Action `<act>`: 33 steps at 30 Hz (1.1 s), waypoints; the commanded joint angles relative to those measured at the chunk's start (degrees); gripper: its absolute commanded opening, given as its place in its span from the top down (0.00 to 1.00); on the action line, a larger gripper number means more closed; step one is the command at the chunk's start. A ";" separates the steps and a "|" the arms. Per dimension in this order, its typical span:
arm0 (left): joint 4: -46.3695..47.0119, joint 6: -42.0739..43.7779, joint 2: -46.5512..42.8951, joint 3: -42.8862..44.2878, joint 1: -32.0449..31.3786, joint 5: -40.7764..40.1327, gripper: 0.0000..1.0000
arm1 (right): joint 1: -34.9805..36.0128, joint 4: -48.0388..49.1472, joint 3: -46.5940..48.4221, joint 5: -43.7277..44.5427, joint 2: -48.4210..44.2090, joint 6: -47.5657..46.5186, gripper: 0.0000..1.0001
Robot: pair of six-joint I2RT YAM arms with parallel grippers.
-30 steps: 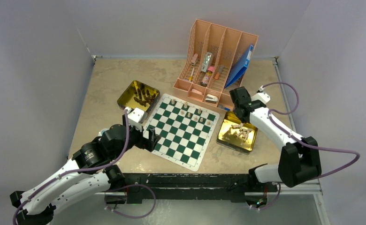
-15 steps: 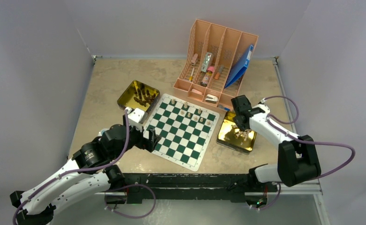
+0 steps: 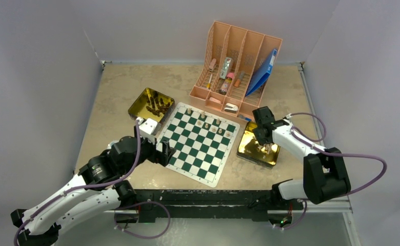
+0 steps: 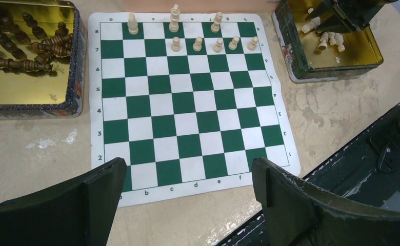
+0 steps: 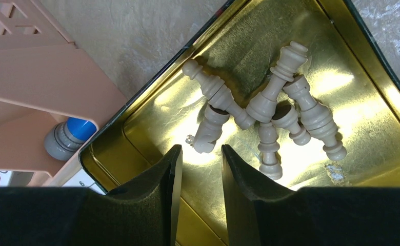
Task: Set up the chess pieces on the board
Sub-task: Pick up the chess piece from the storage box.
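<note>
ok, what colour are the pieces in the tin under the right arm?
Pale cream pieces, lying in a gold tin; clearest in the right wrist view.

The board (image 4: 187, 118) is checked dark green and white, carrying cream pieces (image 4: 198, 44); the gold tin (image 4: 13, 89) beside it holds dark brown pieces (image 4: 18, 64).

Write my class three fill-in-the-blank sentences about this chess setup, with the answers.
1. The board holds ___ pieces.
2. The left pincer is wide ___.
3. The right pincer is over the tin of ___ (pale/dark) pieces.
Answers: eight; open; pale.
</note>
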 commanded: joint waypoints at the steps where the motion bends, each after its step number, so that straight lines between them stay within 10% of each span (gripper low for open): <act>1: 1.49 -1.38 -0.02 1.79 -0.36 -0.10 0.08 | -0.43 0.39 -0.08 1.54 -0.10 4.23 0.64; 33: 0.87 -2.31 0.59 2.23 -0.36 -0.92 0.09 | -0.73 1.03 0.91 2.15 2.24 5.02 0.76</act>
